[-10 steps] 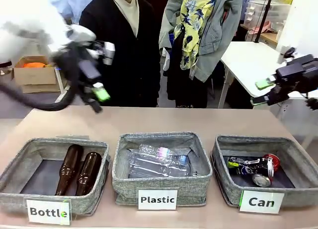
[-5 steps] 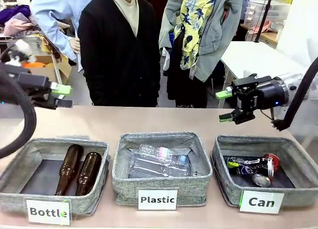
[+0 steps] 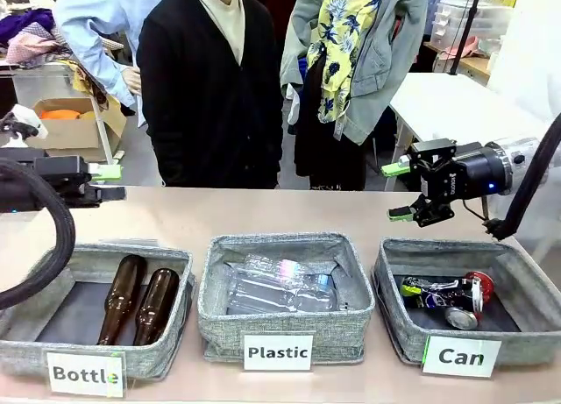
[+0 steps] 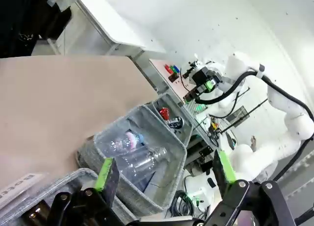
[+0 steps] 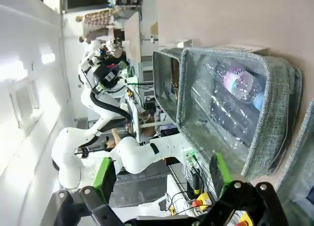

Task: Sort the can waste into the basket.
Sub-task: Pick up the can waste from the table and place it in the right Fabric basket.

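Note:
The can waste lies inside the basket [image 3: 391, 281], the right-hand grey one with a white "Can" card. A crushed red can [image 3: 479, 286] rests at its far right, a black can [image 3: 428, 290] beside it. In the left wrist view the basket [image 4: 182, 133] is farther off, with the red can [image 4: 164, 112] in it. My right gripper [image 3: 399, 192] hovers open above the basket's far left corner, holding nothing. My left gripper [image 3: 107, 182] stands open over the table's left edge, also holding nothing. Its own view has the left gripper [image 4: 166, 169] with jaws wide apart; the right gripper [image 5: 163, 171] stands the same.
A "Plastic" basket [image 3: 219, 312] with clear bottles [image 3: 280, 286] sits in the middle. A "Bottle" basket [image 3: 26, 312] with two brown bottles [image 3: 140, 299] is on the left. People stand at the far side. Bare tabletop [image 3: 263, 213] runs behind the baskets.
The left arm swung further left over the table's left edge, at about the same height. The right gripper came in from the far right to above the Can basket. Both stayed open.

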Controlling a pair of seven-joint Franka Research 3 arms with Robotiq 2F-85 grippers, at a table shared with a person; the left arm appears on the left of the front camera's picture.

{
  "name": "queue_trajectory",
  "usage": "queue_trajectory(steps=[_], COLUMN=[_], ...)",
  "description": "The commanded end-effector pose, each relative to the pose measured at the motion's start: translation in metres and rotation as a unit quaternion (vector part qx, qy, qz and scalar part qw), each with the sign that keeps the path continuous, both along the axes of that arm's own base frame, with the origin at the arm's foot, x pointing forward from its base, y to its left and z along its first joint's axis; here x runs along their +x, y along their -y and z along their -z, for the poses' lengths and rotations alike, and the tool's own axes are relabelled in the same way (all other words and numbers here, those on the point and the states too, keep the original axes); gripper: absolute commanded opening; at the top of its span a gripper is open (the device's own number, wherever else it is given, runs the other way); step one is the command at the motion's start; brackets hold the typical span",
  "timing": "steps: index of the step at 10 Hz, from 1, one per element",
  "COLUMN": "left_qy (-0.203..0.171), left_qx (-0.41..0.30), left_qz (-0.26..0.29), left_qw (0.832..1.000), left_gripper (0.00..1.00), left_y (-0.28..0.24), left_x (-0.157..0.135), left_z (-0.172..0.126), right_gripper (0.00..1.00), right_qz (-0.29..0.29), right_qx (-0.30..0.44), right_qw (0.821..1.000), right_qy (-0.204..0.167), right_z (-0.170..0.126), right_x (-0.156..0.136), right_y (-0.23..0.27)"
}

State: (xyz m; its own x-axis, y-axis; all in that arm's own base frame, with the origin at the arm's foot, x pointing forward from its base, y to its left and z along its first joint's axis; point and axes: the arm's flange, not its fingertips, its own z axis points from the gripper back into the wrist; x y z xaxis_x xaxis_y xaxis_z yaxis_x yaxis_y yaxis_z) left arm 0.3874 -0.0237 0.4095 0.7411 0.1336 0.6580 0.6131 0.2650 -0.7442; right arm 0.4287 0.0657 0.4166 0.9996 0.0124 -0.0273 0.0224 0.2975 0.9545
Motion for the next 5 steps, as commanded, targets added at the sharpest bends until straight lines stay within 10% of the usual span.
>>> queue_trajectory(steps=[1,5], left_qy=[-0.005,-0.005], left_qx=[0.009,0.009], left_qz=[0.012,0.012], left_qw=[1.000,1.000], left_gripper=[1.00,1.00], left_y=[0.0000,0.0000], left_x=[-0.0058,-0.0058], left_z=[-0.0126,-0.0126], right_gripper=[1.00,1.00], right_qz=[-0.009,-0.009], right_qx=[0.004,0.004], right_qw=[1.000,1.000], right_qy=[0.013,0.013], right_z=[-0.0014,-0.0014], right_x=[0.0011,0.0011], right_y=[-0.0042,-0.0042])
